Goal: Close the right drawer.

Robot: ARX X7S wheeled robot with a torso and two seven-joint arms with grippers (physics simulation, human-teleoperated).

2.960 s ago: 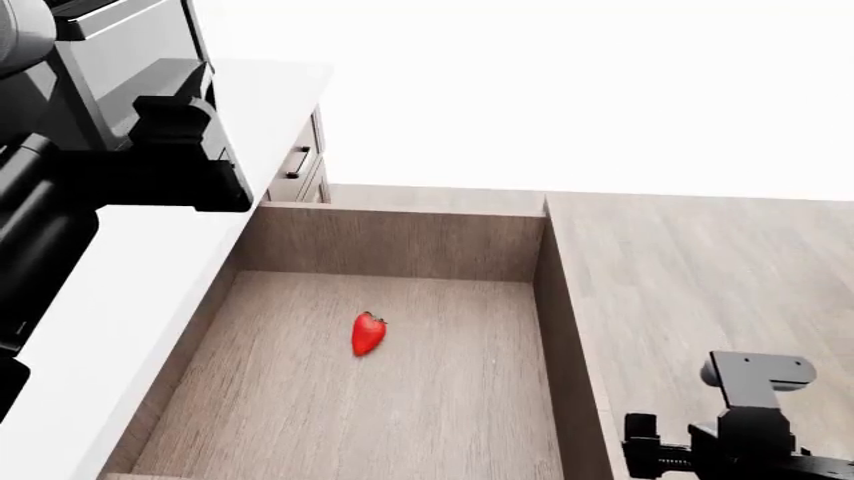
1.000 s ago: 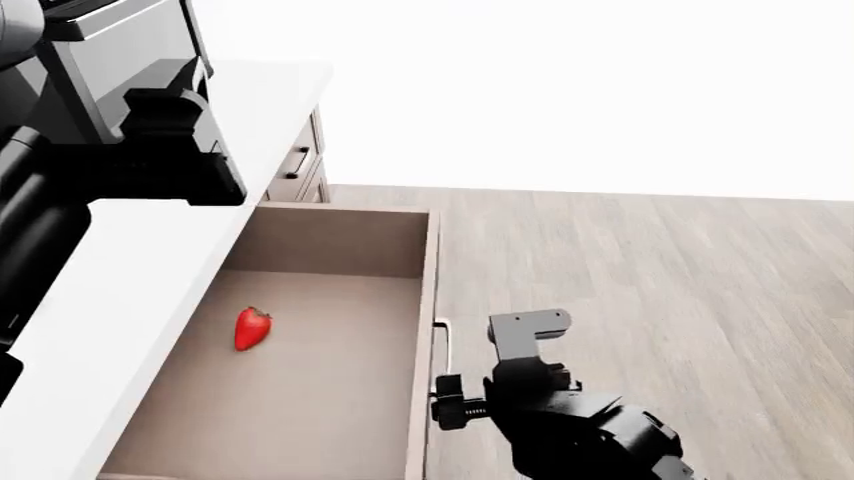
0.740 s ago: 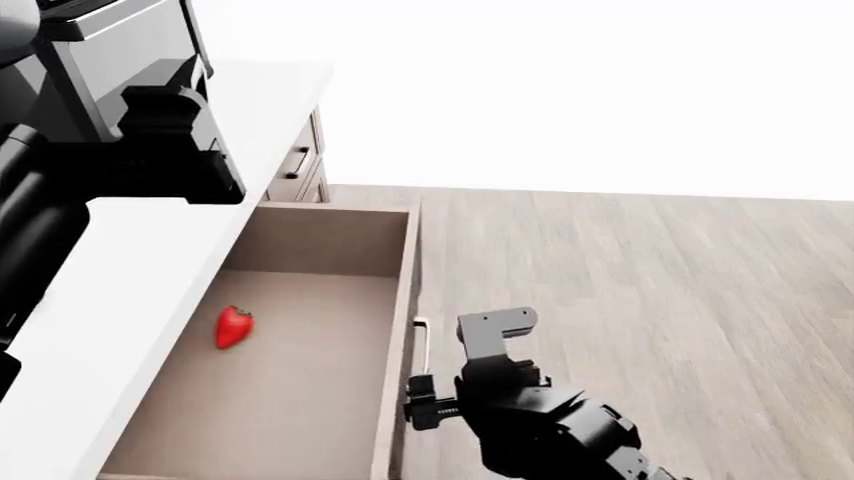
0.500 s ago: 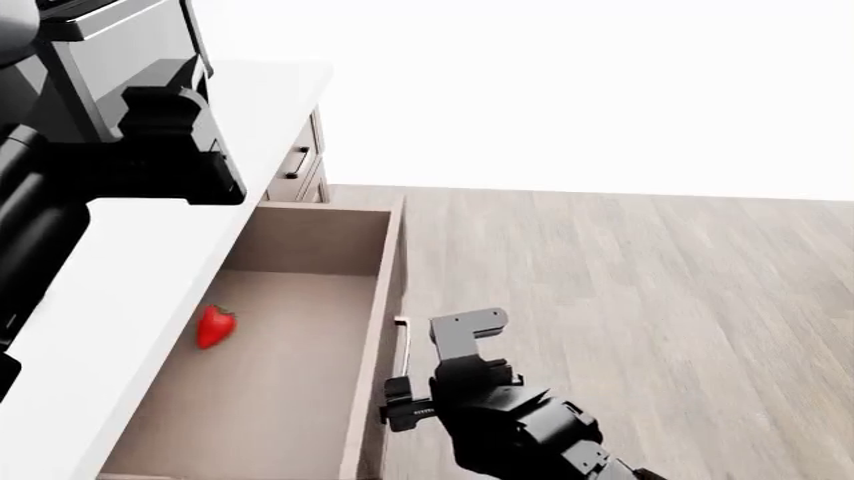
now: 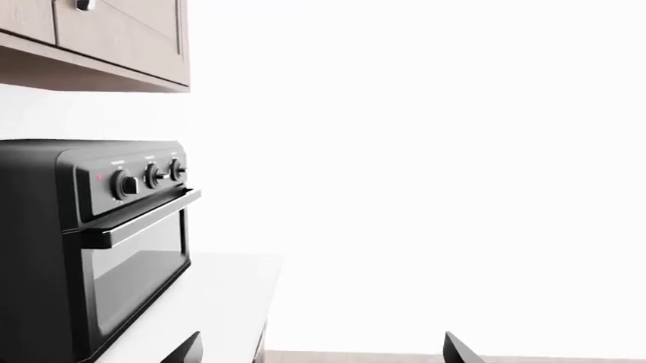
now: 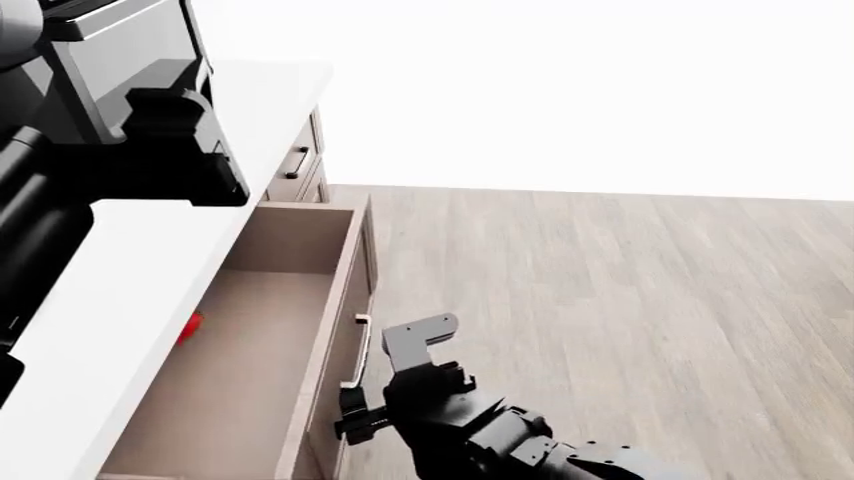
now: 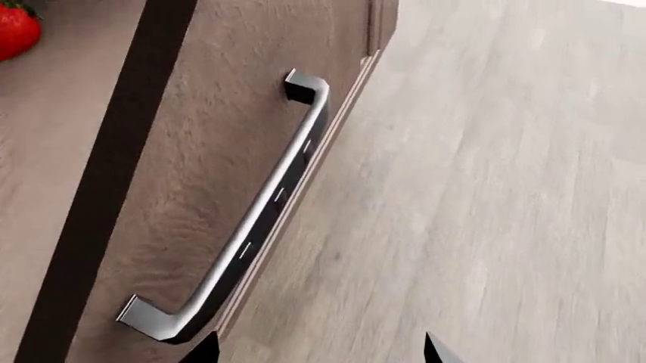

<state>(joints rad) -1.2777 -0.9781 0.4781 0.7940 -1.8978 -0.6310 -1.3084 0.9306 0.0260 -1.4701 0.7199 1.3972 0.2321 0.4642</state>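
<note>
- The right gripper (image 6: 358, 400) sits against the front of the right drawer (image 6: 340, 330), by its bar handle (image 7: 242, 234); its fingers stand apart, gripping nothing.
- The left gripper (image 5: 318, 352) likewise shows spread fingertips.
- A white countertop (image 6: 120, 300) meets pale wood floor (image 6: 627, 300).
- The partly open drawer holds a strawberry (image 6: 195, 323).

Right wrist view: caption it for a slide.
Right gripper at the bar handle of the partly open right drawer, strawberry inside.
</note>
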